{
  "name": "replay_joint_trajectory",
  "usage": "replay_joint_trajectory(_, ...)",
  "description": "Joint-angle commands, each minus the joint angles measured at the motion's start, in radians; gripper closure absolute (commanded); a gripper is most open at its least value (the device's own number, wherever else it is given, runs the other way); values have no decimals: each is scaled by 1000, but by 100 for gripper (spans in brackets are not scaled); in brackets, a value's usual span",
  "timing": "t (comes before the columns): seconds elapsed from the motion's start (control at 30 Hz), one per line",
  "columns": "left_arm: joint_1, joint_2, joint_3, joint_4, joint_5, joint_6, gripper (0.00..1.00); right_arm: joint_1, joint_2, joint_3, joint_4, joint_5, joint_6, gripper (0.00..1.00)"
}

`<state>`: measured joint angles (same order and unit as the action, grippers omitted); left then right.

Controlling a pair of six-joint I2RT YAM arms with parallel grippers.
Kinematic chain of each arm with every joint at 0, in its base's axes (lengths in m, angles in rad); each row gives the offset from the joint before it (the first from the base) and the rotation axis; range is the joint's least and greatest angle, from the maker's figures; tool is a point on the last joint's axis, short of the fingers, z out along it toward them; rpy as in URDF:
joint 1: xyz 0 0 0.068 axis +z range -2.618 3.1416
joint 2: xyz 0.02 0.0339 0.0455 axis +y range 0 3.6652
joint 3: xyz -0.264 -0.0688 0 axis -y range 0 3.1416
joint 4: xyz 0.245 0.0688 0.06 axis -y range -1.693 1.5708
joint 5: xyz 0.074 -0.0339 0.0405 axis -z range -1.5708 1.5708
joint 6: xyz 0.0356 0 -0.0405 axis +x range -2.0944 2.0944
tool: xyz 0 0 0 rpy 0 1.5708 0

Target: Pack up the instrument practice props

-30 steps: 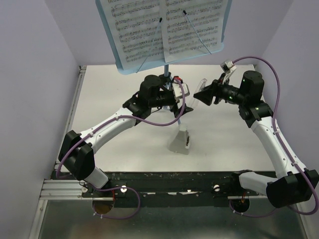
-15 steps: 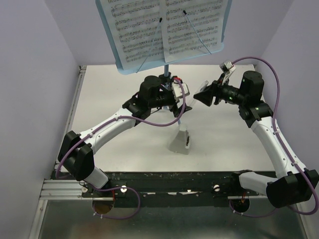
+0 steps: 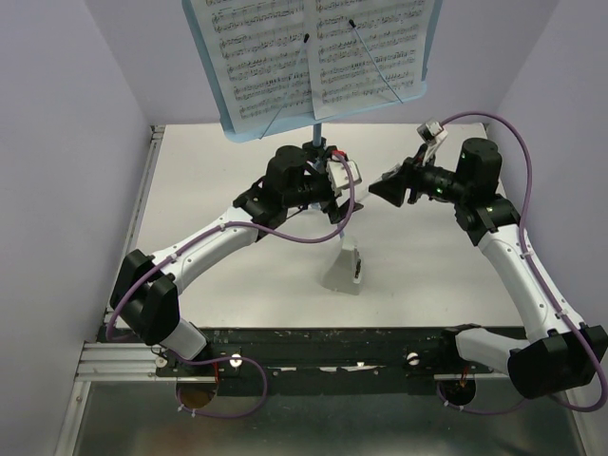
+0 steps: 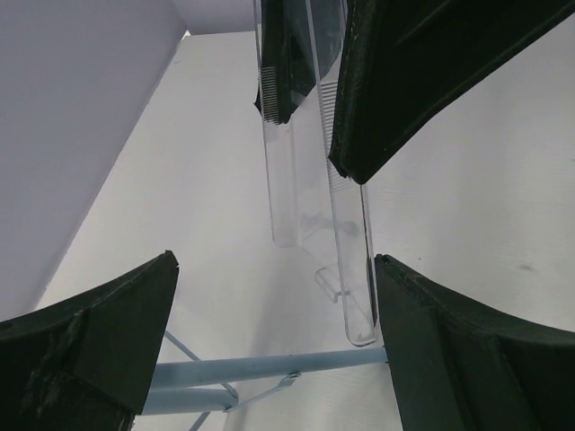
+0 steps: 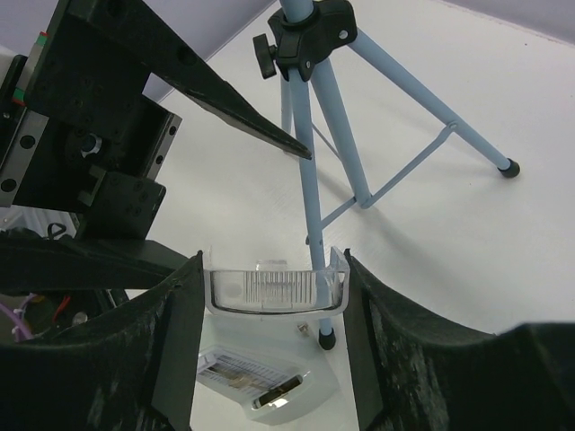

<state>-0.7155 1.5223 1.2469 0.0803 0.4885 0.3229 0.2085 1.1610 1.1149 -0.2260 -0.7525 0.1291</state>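
Since a second ago my right gripper [image 3: 378, 186] has stayed facing the left gripper [image 3: 344, 177], near the base of the music stand [image 3: 318, 134], which stands upright at the far middle of the table [image 3: 190, 171] with both sheet-music pages [image 3: 261, 52] on its tray [image 3: 245, 134]. My left fingers [image 4: 108, 341] are spread wide astride a light-blue stand tube [image 4: 269, 366]; the right fingers [image 5: 171, 359] clamp a clear plastic piece.

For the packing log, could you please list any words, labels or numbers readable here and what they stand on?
Sheet-music pages: printed staves and notes only; any title or words are too small to read.
White box: dark markings, too blurred to read.
Nothing else bears text.
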Motion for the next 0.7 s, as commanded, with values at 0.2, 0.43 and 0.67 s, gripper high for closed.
replay_joint_trajectory(0.2,108,-53,124,-512,253,369,1,-72,12,83,-156,-83,-242,100)
replay_joint_trajectory(0.43,134,-74,111,-756,401,542,2,-69,-56,-16,-243,-191,-567,100)
replay_joint_trajectory(0.67,134,-48,42,-700,413,544,4,-55,-167,-190,-364,-205,-877,100)
